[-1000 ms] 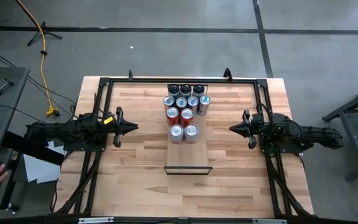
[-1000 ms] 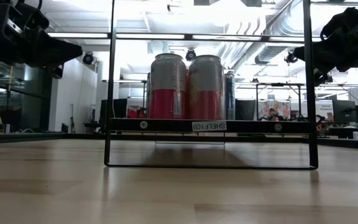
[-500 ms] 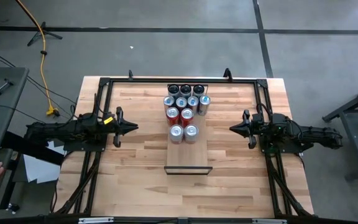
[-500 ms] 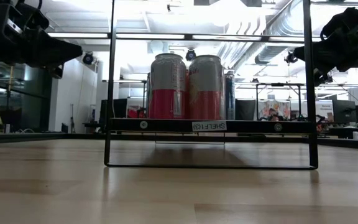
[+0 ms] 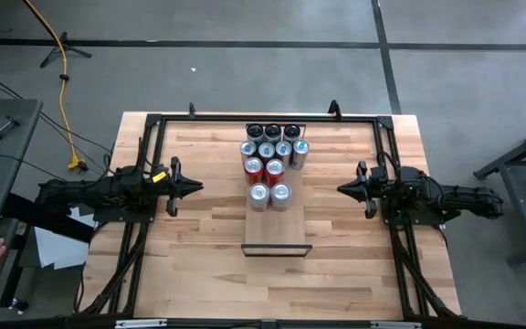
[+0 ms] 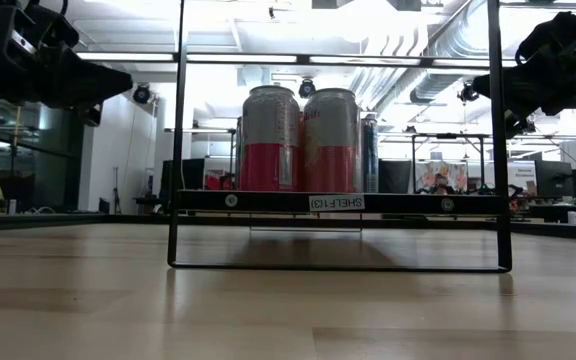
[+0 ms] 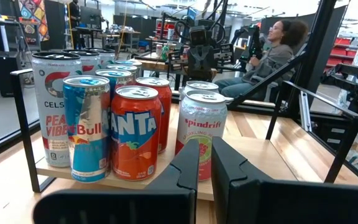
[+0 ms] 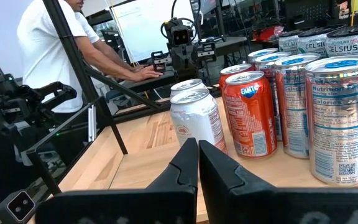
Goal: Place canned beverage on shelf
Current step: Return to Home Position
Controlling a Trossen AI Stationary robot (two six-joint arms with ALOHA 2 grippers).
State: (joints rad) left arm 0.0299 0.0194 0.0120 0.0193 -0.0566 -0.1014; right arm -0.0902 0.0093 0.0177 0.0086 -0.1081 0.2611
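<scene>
Wooden tabletop (image 5: 199, 265): shelf (image 5: 277, 230) mid-frame carries the cans (image 5: 269, 169). Left gripper (image 5: 197, 186) and right gripper (image 5: 342, 189) flank it, pinched narrow, empty. Looks like homing; next, just park.

Grey floor (image 5: 245, 78) with dark seams, a yellow cable (image 5: 63, 82) across it — overhead, bright lights (image 6: 368, 20) and perhaps ducts (image 6: 448, 60); desks (image 6: 446, 136) behind.

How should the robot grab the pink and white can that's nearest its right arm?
Probably by its round side wall, halfway up, with the right tool coming in from the right of the shelf. That pink-white can stands upright, and its right and front sides are open. Its twin stands close on the left and a red can behind, so the back finger has little room.
</scene>
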